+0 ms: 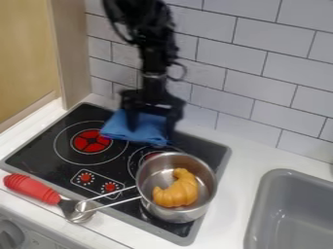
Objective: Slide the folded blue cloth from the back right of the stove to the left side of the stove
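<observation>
The black gripper (151, 127) hangs at the back of the stove, its two fingers spread apart over a folded blue cloth (138, 129). Whether the fingers touch the cloth I cannot tell. The cloth lies on the stove's rear part, beside the left burner. In front of it and to the right, a metal pot (175, 215) holds an orange-brown croissant (177, 191), and the pot's wire handle points to the lower left.
Along the front left edge of the black stove (52, 141) lies a utensil with a red handle (32, 188), its metal end by the pot's handle. A grey sink (292, 214) is at the right. Tiled wall (260, 73) stands behind, and a wooden panel at left.
</observation>
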You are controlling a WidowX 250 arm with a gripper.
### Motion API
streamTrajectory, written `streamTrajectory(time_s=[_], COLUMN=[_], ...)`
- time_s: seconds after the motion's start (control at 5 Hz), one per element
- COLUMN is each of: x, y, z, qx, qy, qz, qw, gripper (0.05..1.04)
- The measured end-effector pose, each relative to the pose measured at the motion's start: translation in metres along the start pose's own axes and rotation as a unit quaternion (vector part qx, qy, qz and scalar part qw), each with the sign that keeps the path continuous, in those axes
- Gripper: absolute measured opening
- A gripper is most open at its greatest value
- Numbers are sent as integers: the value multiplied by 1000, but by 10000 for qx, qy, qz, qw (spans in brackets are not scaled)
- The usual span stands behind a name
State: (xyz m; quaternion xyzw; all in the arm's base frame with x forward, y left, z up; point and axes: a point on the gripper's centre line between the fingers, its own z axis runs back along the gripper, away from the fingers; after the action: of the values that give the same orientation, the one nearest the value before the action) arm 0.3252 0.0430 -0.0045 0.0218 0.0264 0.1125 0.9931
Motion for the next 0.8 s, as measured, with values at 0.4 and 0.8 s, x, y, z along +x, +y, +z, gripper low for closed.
streamTrajectory(time_s=[0.4, 0.8], x=[-17, -45], y=[28, 48], z=[-2, -2], qx=[51, 212], qy=[113, 33], qz=[-274, -507], qw=[9995, 9985], gripper=[999, 999])
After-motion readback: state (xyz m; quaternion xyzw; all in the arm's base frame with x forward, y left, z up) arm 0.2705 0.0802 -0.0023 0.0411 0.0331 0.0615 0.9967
